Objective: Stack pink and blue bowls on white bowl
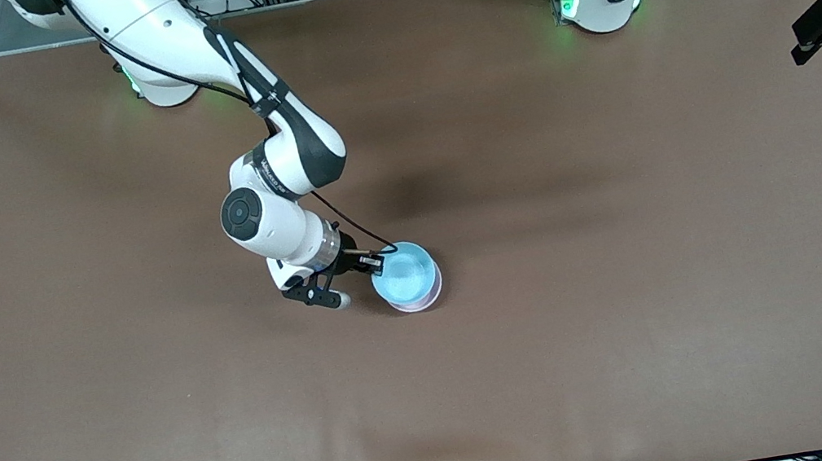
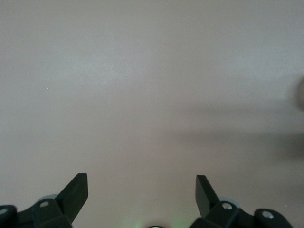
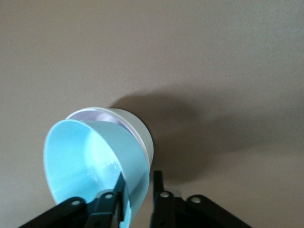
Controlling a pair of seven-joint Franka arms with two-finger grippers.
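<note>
Right end effector pinches blue bowl rim, tilted over white bowl; left end effector wide, waiting.

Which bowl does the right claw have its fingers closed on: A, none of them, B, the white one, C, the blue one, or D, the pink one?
C: in the right wrist view the right claw pinches the wall of the blue bowl, one finger inside and one outside, with the bowl tilted over the white bowl.
</note>
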